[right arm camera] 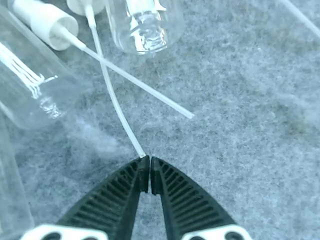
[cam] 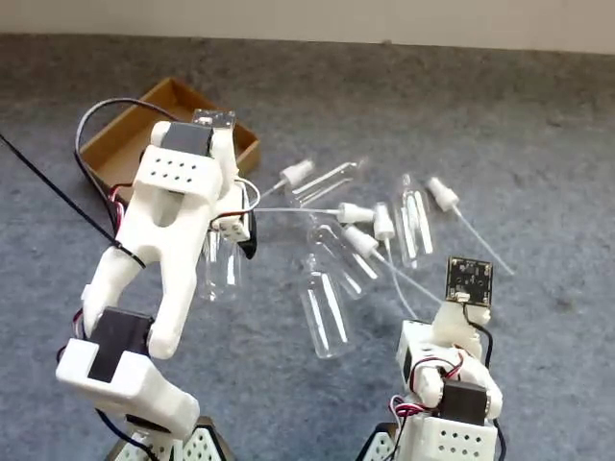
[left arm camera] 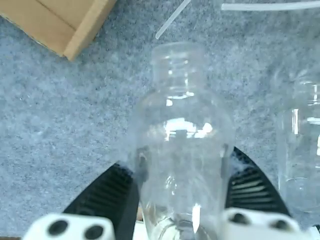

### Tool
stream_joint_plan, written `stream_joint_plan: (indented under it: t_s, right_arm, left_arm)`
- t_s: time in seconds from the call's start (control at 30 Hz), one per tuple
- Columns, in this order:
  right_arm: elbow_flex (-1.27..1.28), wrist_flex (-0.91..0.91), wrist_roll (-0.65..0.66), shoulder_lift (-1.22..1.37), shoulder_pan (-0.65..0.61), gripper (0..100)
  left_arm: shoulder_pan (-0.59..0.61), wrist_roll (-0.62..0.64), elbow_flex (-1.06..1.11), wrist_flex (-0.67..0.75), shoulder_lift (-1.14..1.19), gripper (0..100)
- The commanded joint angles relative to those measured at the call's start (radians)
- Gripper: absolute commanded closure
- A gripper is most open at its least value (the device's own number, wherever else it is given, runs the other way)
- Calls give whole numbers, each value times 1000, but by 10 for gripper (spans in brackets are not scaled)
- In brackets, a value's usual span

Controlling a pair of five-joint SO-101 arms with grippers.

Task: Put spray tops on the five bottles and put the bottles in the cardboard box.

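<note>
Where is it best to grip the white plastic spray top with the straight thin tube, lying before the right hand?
The white plastic spray top lies flat on the grey carpet. Probably grip its thick cap from above, across its width; the thin tube would bend or slip.

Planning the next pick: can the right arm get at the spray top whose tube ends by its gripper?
Probably yes: the tube of that spray top lies on the carpet, its tip uncovered at the shut right gripper.
</note>
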State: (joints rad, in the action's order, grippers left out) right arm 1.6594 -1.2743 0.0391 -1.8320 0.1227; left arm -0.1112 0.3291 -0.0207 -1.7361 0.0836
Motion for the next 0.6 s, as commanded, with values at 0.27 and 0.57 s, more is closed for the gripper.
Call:
stream_joint_plan:
  t_s: [0.27, 0.57]
  right_arm:
    - [119, 22, 2, -5, 12, 982]
    - [119, 22, 2, -5, 12, 982]
  left_arm:
    - [-214, -9, 133, -17, -522, 910]
    - [-211, -11, 254, -15, -832, 909]
